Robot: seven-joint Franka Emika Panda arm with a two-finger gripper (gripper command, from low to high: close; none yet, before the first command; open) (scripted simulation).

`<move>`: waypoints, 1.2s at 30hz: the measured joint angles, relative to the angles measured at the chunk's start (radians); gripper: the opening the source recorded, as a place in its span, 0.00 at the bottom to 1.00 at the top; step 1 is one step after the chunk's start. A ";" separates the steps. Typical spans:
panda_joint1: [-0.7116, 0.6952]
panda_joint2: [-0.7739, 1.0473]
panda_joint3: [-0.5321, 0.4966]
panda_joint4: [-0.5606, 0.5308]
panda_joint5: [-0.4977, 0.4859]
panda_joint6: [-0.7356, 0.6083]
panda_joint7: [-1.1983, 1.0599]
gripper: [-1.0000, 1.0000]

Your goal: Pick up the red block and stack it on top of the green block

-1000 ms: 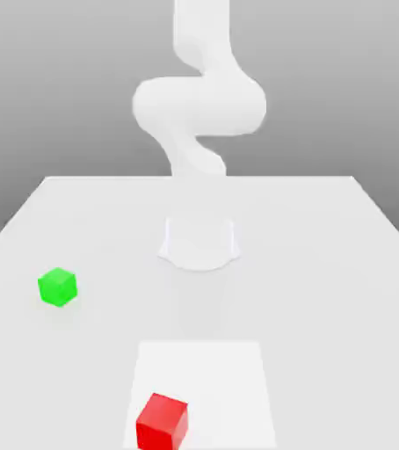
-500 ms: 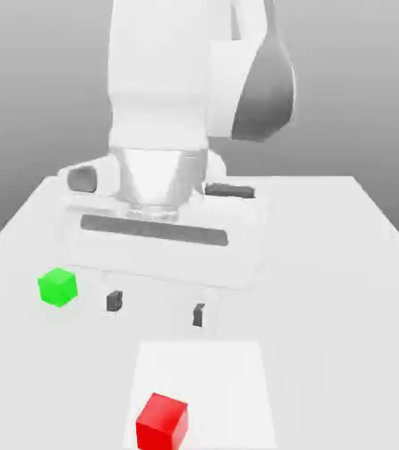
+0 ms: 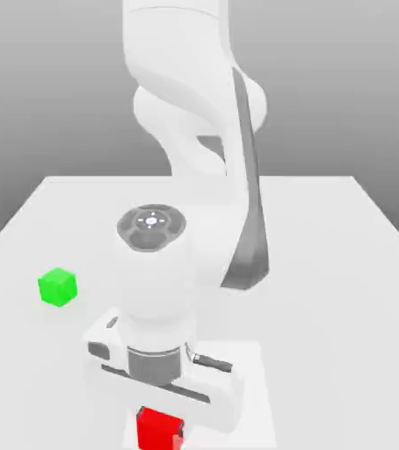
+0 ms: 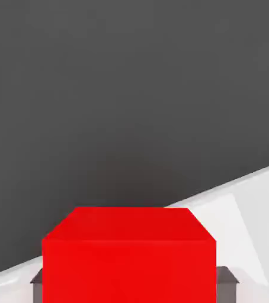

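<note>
The red block (image 3: 159,430) is a small bright red cube at the near edge of the table, on a paler square patch (image 3: 249,360). My gripper (image 3: 162,415) points straight down over it, and the hand's body covers the block's top. In the hand view the red block (image 4: 128,255) sits between my two dark fingertips (image 4: 227,281), which press against its opposite sides, so the gripper is shut on it. The green block (image 3: 58,286) is a small bright green cube that stands alone on the table, toward the exterior view's left and farther back.
The white table (image 3: 344,264) spreads wide around both blocks. The arm's white links (image 3: 194,132) rise from the middle of the table behind the hand. Beyond the table's edge the hand view has dark ground (image 4: 131,89).
The hand has come forward and down from mid-table onto the red block. Its fingers, spread apart half a second ago, have shut on the block. Neither block has moved.
</note>
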 joint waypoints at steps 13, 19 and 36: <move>-0.118 -0.320 -0.165 -0.154 -0.142 -0.159 0.223 0.00; -0.328 -0.476 -0.244 -0.287 -0.257 -0.173 0.434 0.00; -0.545 -0.607 -0.455 -0.556 -0.170 -0.043 0.637 0.00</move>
